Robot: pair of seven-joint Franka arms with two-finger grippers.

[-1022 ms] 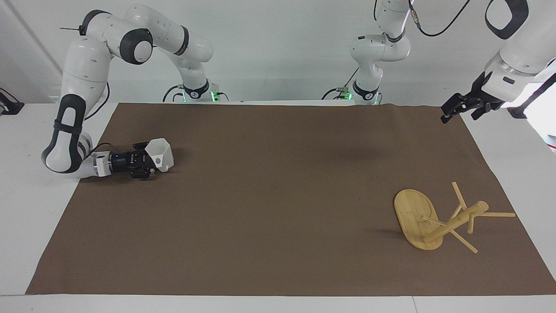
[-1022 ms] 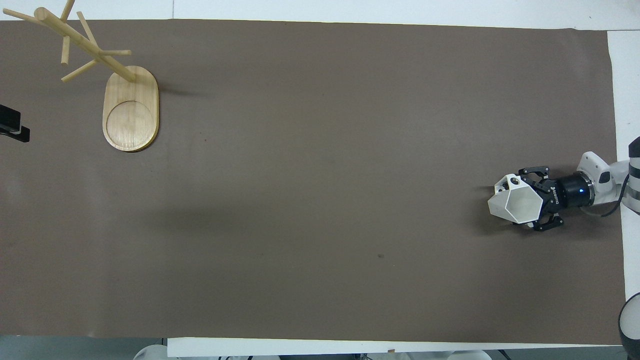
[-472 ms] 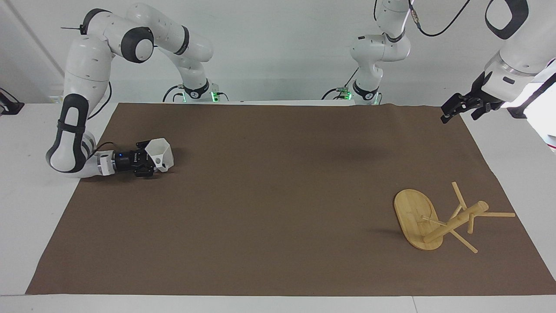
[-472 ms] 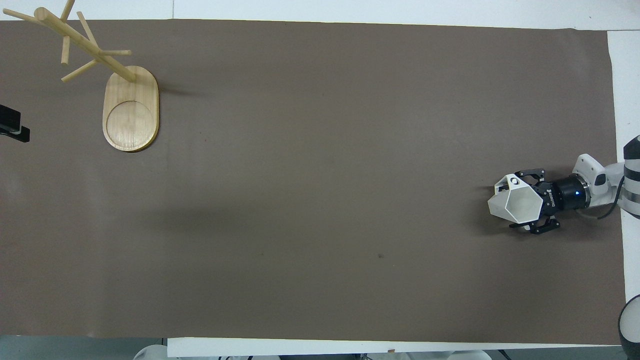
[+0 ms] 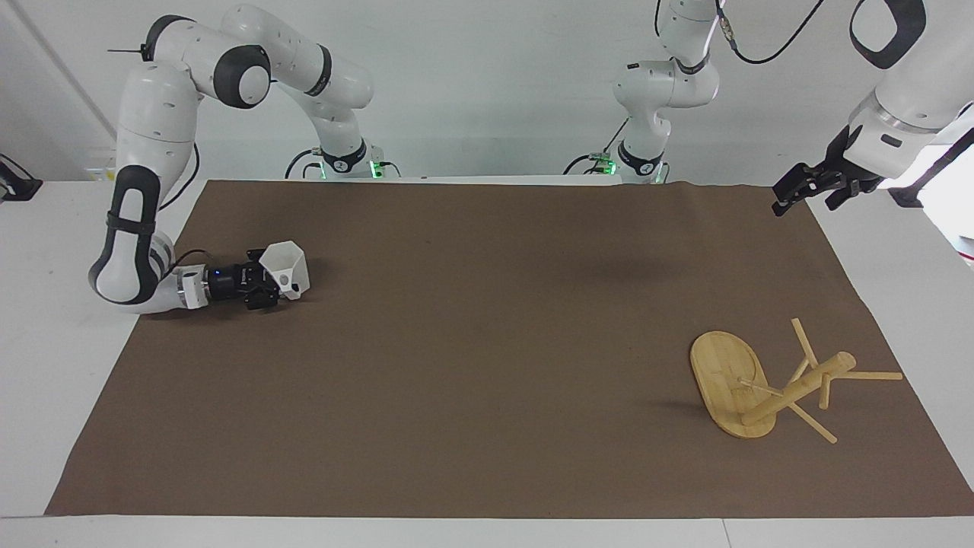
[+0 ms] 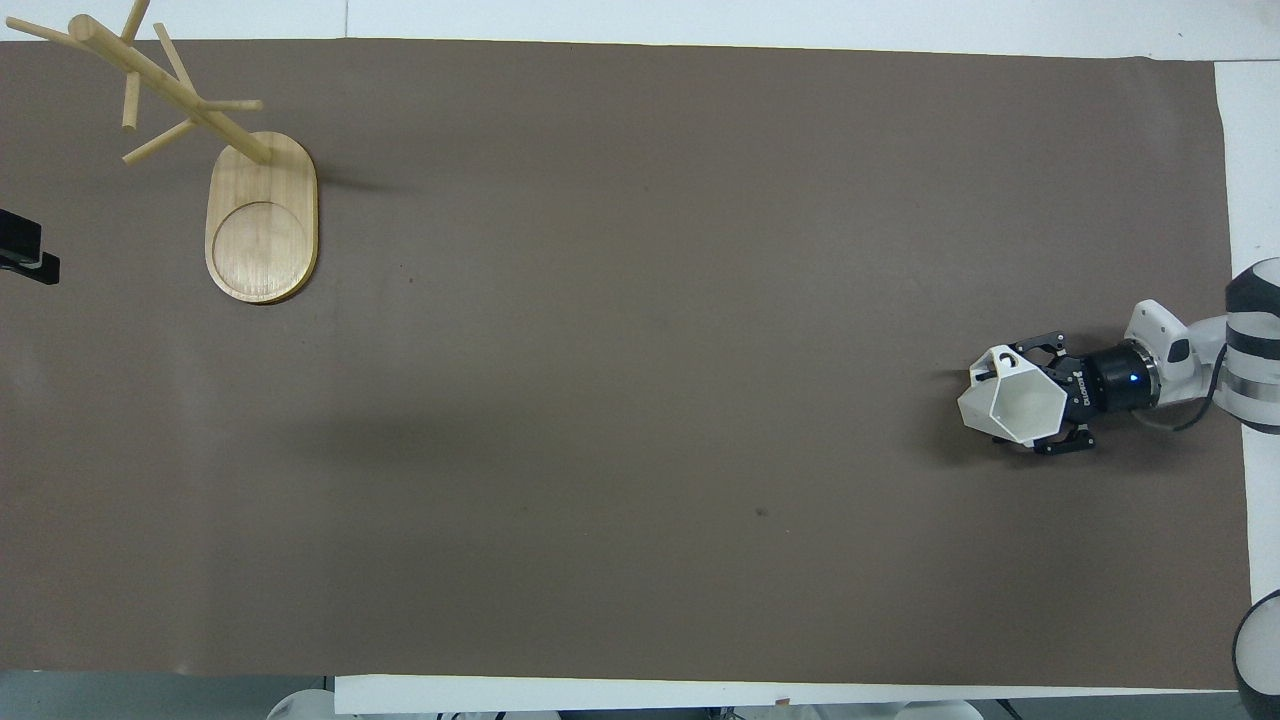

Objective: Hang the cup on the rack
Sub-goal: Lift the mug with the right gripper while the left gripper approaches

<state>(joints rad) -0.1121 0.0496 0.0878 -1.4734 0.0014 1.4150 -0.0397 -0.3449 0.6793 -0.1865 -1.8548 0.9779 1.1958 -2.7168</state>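
The cup (image 5: 286, 266) (image 6: 1012, 408), white and faceted, sits mouth-up in my right hand (image 5: 262, 287) (image 6: 1050, 405), whose fingers are clamped on its body, low over the brown mat (image 5: 487, 342) (image 6: 620, 400) near the right arm's end of the desk (image 5: 46, 342). Its handle, with the round hole, points toward the edge of the desk farthest from me.

Compared with a second ago, my right hand and the cup have shifted a little toward the middle of the mat, and my forearm has drawn in after them; the fingers, which stood wider around the cup then, now hold it closer.

Open room: the whole middle of the mat lies bare between the cup and the rack (image 5: 761, 384) (image 6: 250, 200). The mat's edge lies close to my right wrist.

The rack stands well apart from the cup, at the left arm's end of the mat and farther from me than the cup. Its oval base lies flat, its post carries thin pegs pointing several ways, and every peg is bare.

My left hand (image 5: 799, 189) (image 6: 25, 255) waits in the air over the mat's corner at the left arm's end; its fingers are wide apart.
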